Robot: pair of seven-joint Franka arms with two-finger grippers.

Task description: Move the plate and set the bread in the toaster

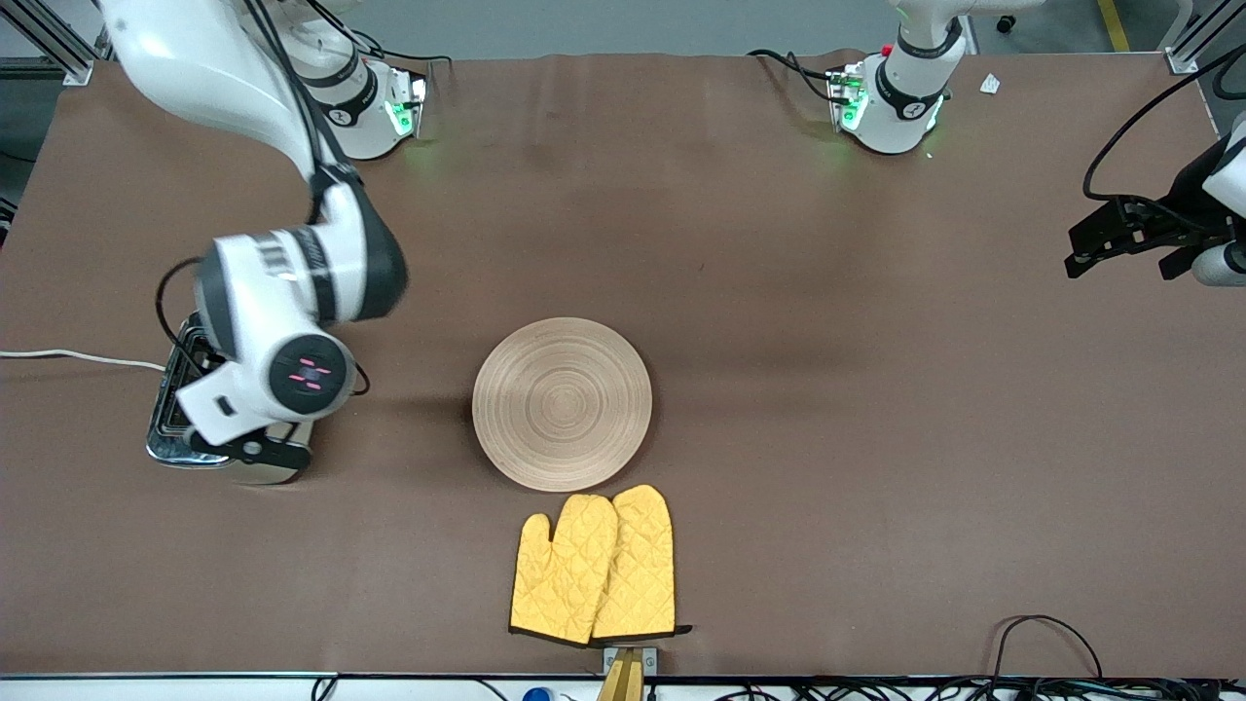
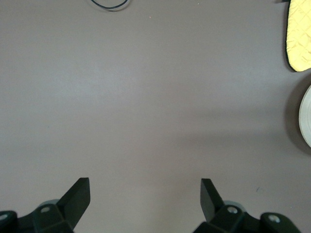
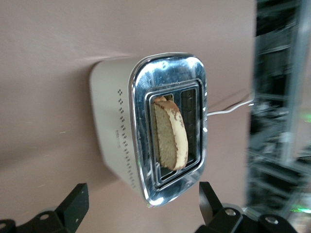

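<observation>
The toaster [image 1: 167,433] stands near the right arm's end of the table, mostly hidden under the right arm. In the right wrist view the toaster [image 3: 116,131] shows its chrome top, and the bread [image 3: 171,138] stands in one slot with its top sticking out. My right gripper [image 3: 142,188] hangs open and empty just above the toaster; it also shows in the front view [image 1: 248,450]. The plate [image 1: 562,403] lies empty mid-table. My left gripper [image 1: 1095,243] waits open and empty over bare table at the left arm's end; it also shows in the left wrist view [image 2: 146,181].
A pair of yellow oven mitts [image 1: 596,570] lies just nearer the front camera than the plate. The toaster's white cord [image 1: 78,357] runs off the table edge. The left wrist view shows the plate's rim [image 2: 306,114] and a mitt [image 2: 297,34].
</observation>
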